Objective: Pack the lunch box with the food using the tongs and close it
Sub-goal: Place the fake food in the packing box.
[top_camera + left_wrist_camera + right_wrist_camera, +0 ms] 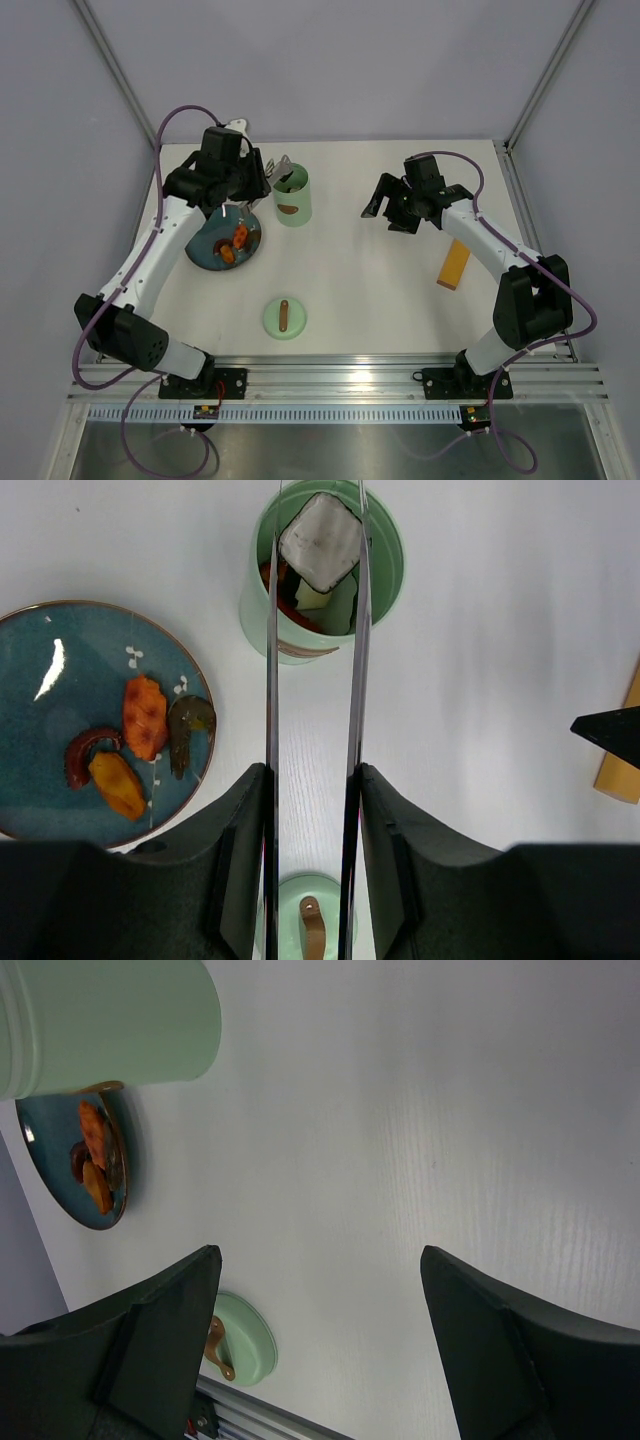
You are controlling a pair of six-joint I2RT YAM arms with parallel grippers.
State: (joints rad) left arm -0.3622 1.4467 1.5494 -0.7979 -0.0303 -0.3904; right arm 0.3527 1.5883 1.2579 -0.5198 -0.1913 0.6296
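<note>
My left gripper (250, 182) (312, 770) is shut on the silver tongs (283, 168) (271, 680), whose arms reach forward over the mouth of the mint-green lunch box (293, 205) (258, 620) (110, 1020). A white, dark-edged piece (320, 540) sits between the tong tips at the opening, with reddish food (285, 605) below it inside. More food (240, 237) (145, 715) lies on the blue plate (203, 252) (40, 680) (50, 1160) to the left. The lid (284, 317) (290, 892) (245, 1345) lies flat near the front. My right gripper (390, 215) (320, 1260) hangs open and empty, right of the box.
A flat orange-yellow strip (454, 264) (620, 770) lies on the right side of the table beside the right arm. The white table (360, 290) ends at a metal rail (340, 375) along the near edge.
</note>
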